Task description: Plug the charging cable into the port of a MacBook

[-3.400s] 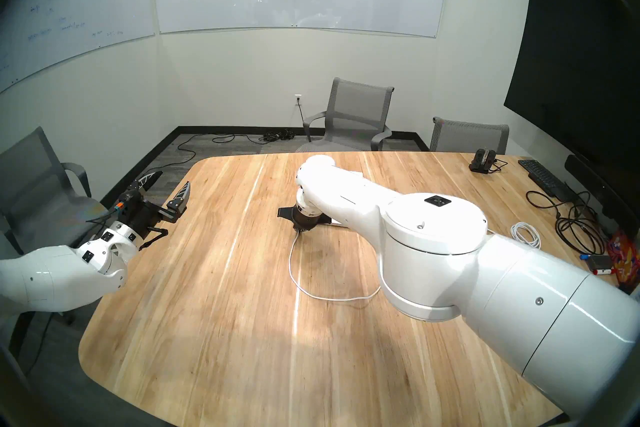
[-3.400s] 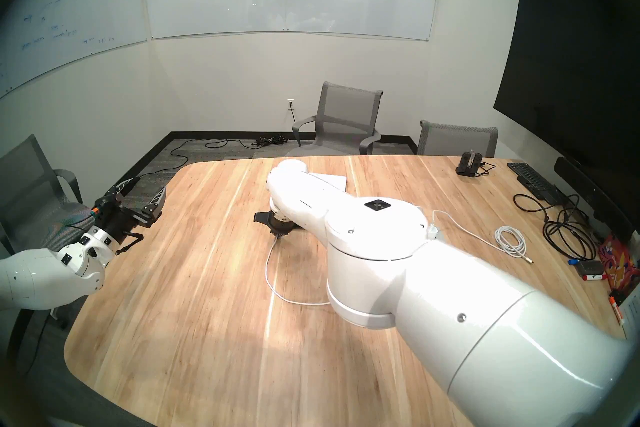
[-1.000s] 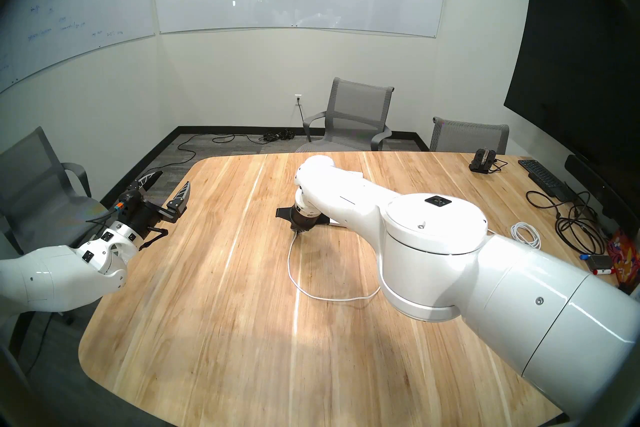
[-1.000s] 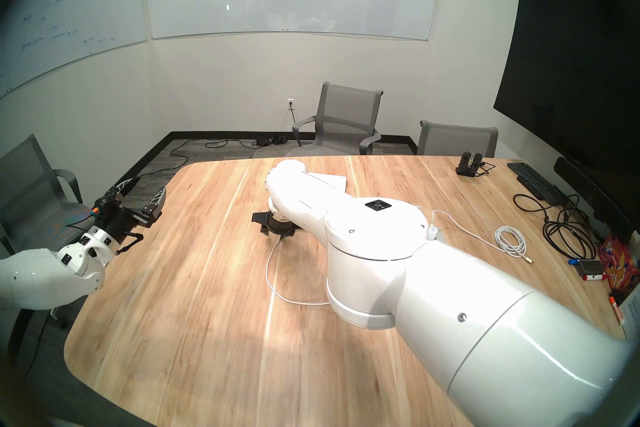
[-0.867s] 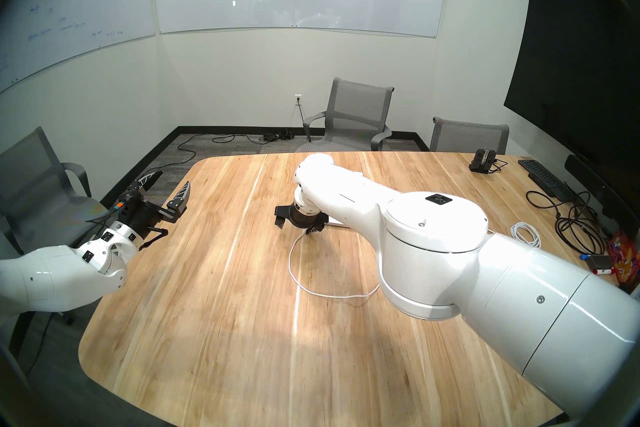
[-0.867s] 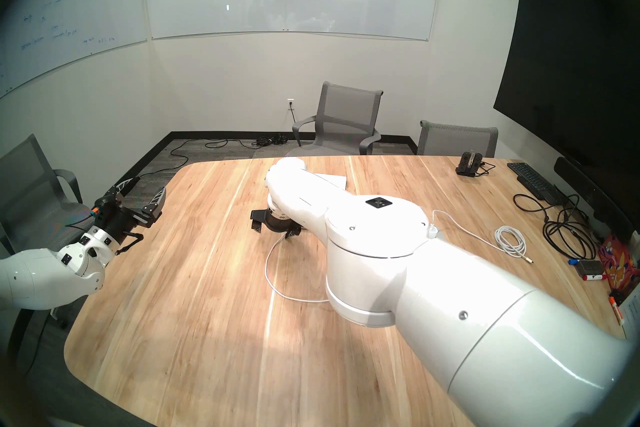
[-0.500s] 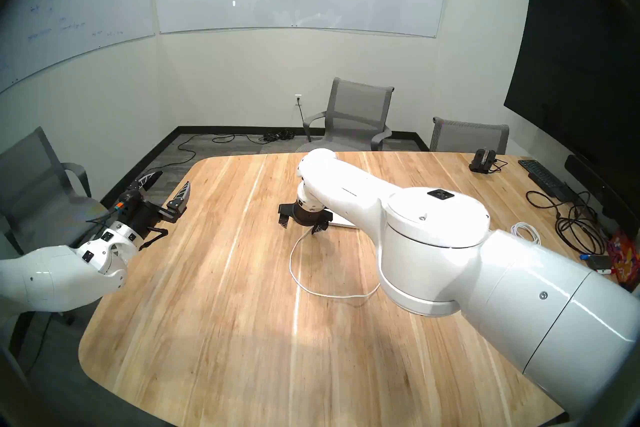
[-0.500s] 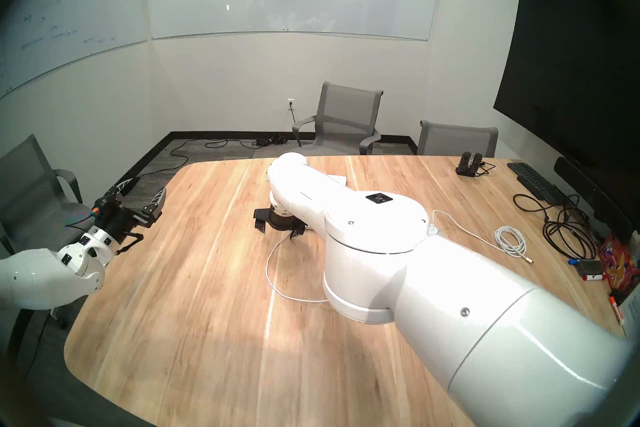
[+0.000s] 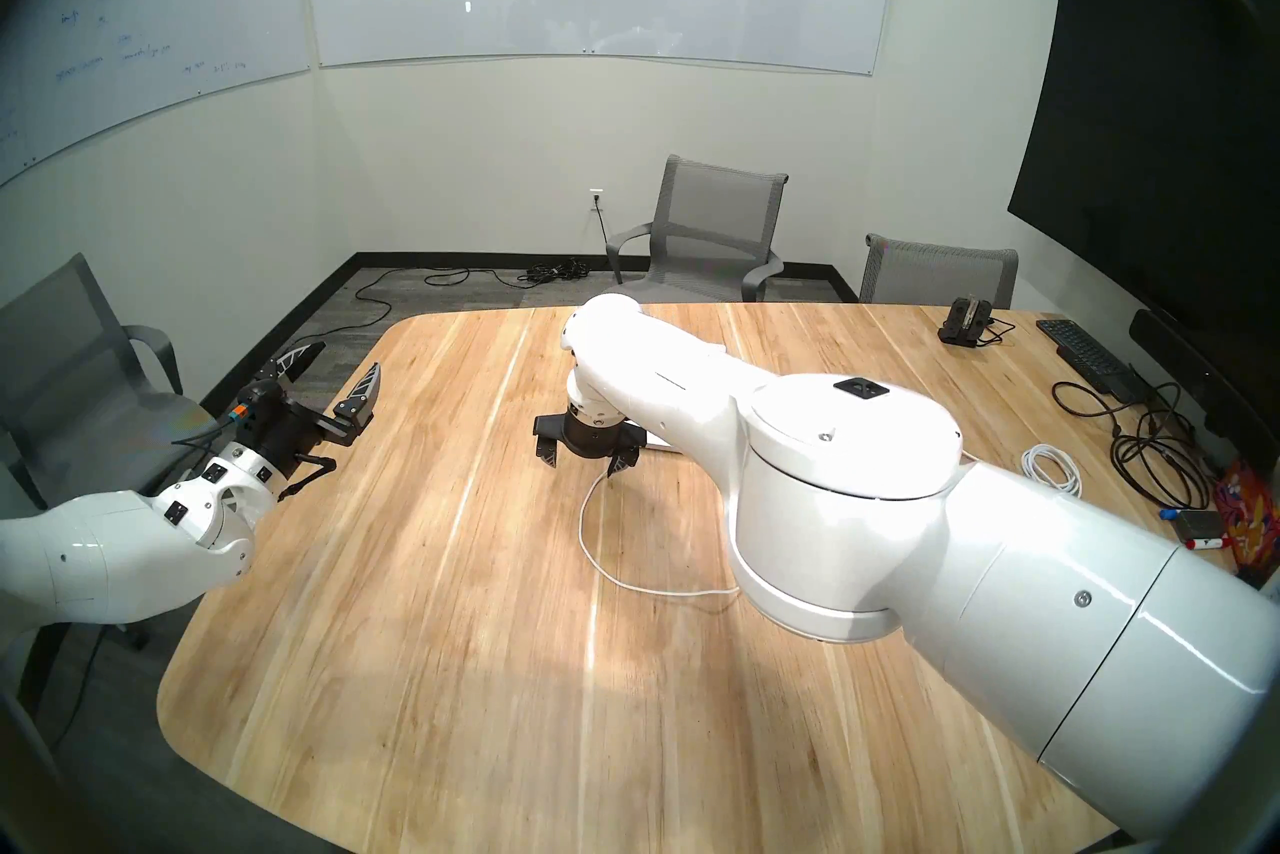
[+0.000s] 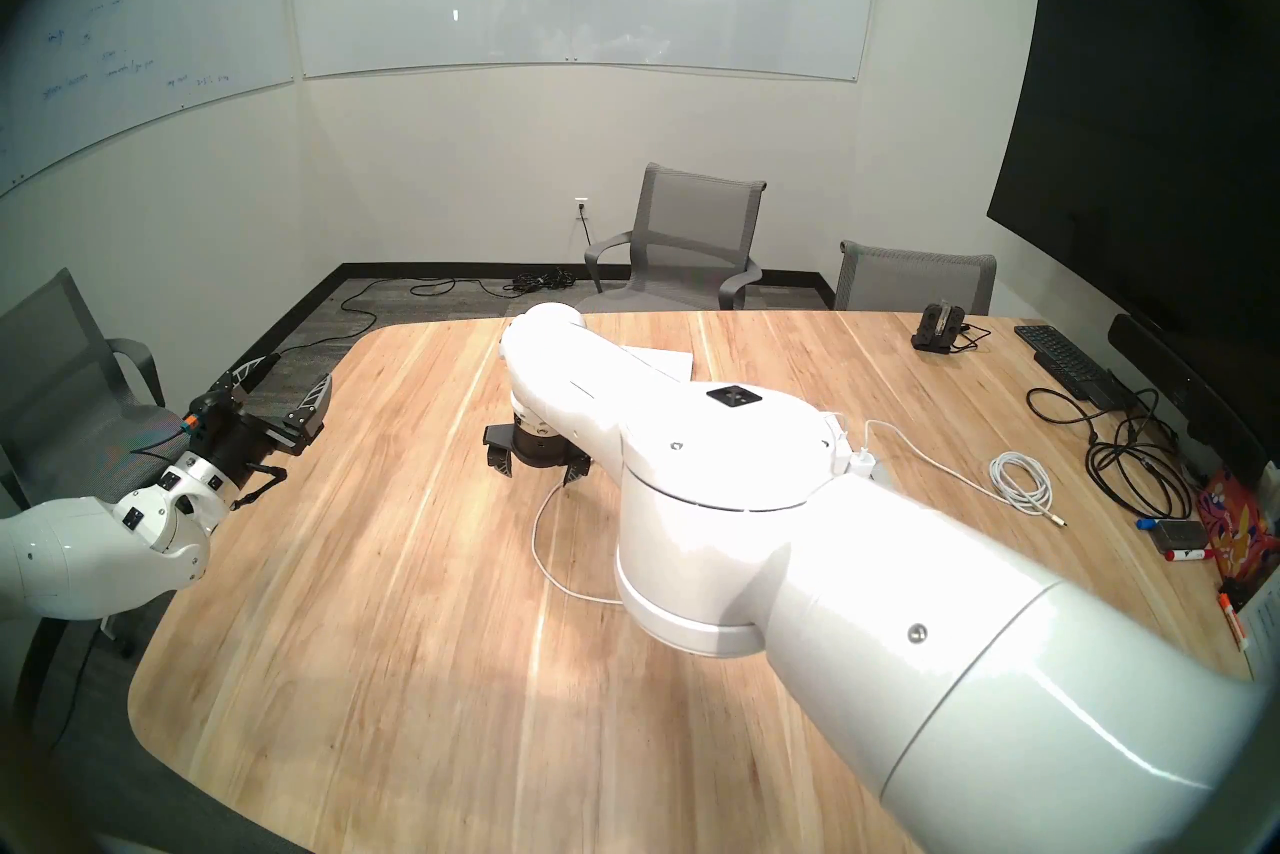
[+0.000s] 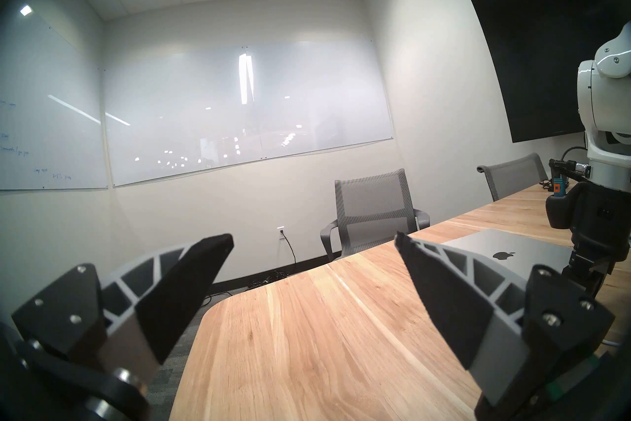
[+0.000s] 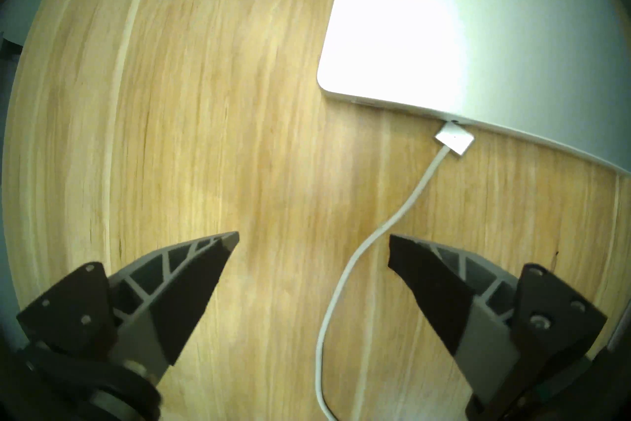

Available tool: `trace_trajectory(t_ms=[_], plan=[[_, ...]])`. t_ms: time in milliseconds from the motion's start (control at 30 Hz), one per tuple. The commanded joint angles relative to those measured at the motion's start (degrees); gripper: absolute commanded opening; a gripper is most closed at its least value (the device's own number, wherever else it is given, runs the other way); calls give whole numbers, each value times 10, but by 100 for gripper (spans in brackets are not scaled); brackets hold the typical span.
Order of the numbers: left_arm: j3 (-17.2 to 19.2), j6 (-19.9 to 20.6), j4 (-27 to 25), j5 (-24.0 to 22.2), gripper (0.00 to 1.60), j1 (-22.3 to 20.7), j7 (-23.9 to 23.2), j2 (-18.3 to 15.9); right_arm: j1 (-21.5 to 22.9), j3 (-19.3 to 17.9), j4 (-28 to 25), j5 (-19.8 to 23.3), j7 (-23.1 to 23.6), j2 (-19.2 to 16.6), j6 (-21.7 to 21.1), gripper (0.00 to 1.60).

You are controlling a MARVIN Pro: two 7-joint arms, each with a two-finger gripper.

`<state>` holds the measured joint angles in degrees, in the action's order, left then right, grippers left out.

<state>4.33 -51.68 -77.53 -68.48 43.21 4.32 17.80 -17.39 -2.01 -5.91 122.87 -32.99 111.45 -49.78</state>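
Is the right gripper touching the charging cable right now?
Apart. In the right wrist view the right gripper stands open above the table, and the charging cable runs along the wood between the fingers, clear of both, to the MacBook.

Bare table point(image 9: 429, 589) lies open left of the charging cable point(image 9: 589, 544).

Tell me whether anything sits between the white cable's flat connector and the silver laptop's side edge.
Nothing visible does. The flat white connector of the thin white charging cable sits right at the silver laptop's side edge, at a skewed angle. Whether it is seated cannot be told. The open right gripper holds nothing.
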Motion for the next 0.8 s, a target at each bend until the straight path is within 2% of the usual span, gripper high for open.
trace_trajectory(t_ms=[0,167,233,267,433,567,767], plan=[[8,-4,-1,1,160,-9,1,-1,13,-1,-5,-1,-5,4,5,160],[8,-4,-1,1,160,-9,1,-1,13,-3,-9,0,-8,2,6,160],[8,-4,-1,1,160,-9,1,-1,11,7,-20,-12,6,-9,-1,160],[8,-4,-1,1,160,-9,1,-1,9,-6,-10,1,2,-9,9,160],[8,-4,-1,1,160,-9,1,-1,10,1,-16,-6,18,-26,0,160],[8,-4,-1,1,160,-9,1,-1,14,-13,-6,6,7,-31,10,160],[8,-4,-1,1,160,-9,1,-1,11,-11,-6,2,8,-35,-12,160]])
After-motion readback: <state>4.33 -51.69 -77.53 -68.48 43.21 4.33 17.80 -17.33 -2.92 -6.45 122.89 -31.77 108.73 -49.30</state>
